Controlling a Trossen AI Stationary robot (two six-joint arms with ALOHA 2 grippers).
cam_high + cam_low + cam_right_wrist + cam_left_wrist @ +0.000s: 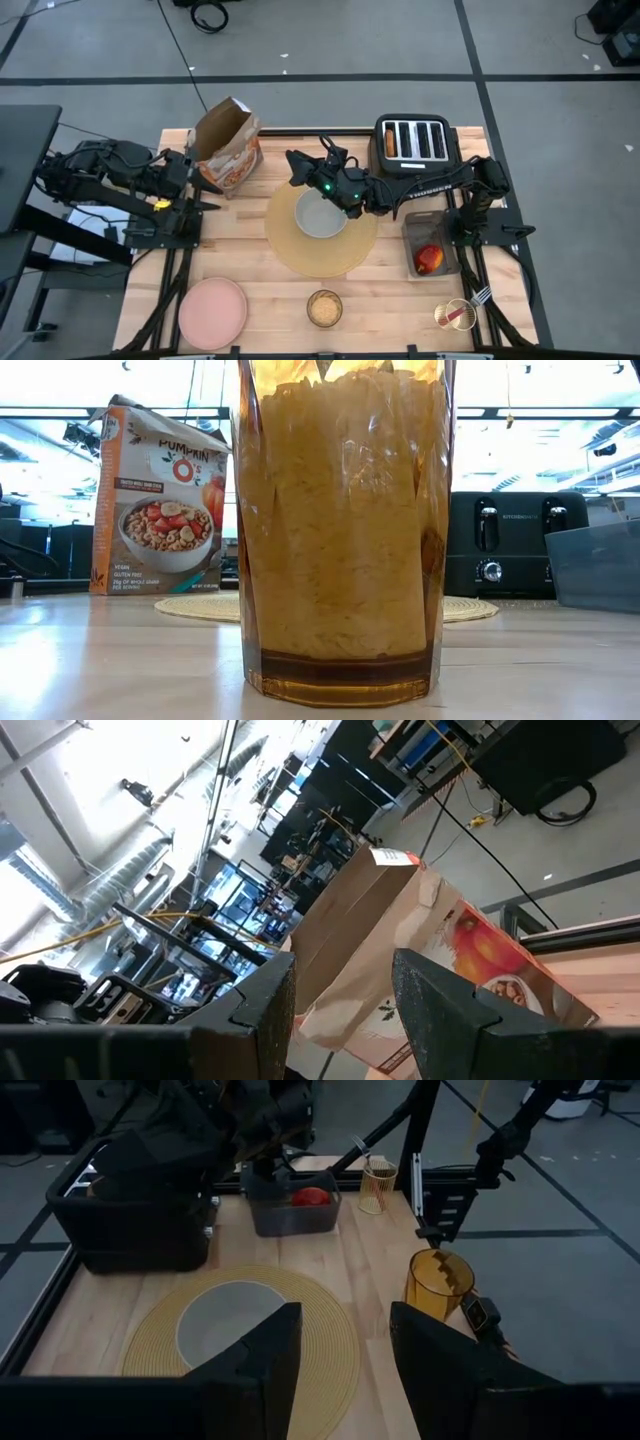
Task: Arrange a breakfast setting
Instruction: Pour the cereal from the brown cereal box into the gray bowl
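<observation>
Wooden slats make up the table (pixel 270 300), sitting on a grey floor with dark tape lines. Smack in the middle is the round tan placemat (pixel 340 255) with the grey bowl (pixel 318 218) on it, toward the far side. The right gripper (pixel 292 166) reaches past the bowl toward the cereal bag (pixel 228 148), which stands at the far left corner — its fingers (pixel 440 1005) are parted with nothing between them, and the wrist camera just stares up at the bag. The left gripper (pixel 207 192) hangs at the left edge next to the bag, fingers (pixel 262 1365) also spread apart and empty. The pink plate (pixel 213 311) is at the near left corner, well away from the mat. The amber glass (pixel 324 308) stands at the near edge, just off the mat, and looks full of cereal. Over on the right, the apple (pixel 430 259) sits in a grey bin (pixel 415 226), and the red-handled fork (pixel 470 306) sticks out of a small wire cup (pixel 455 315) at the near right corner. A black toaster (pixel 416 143) sits at the far right — something orange pokes out of its leftmost slot.
</observation>
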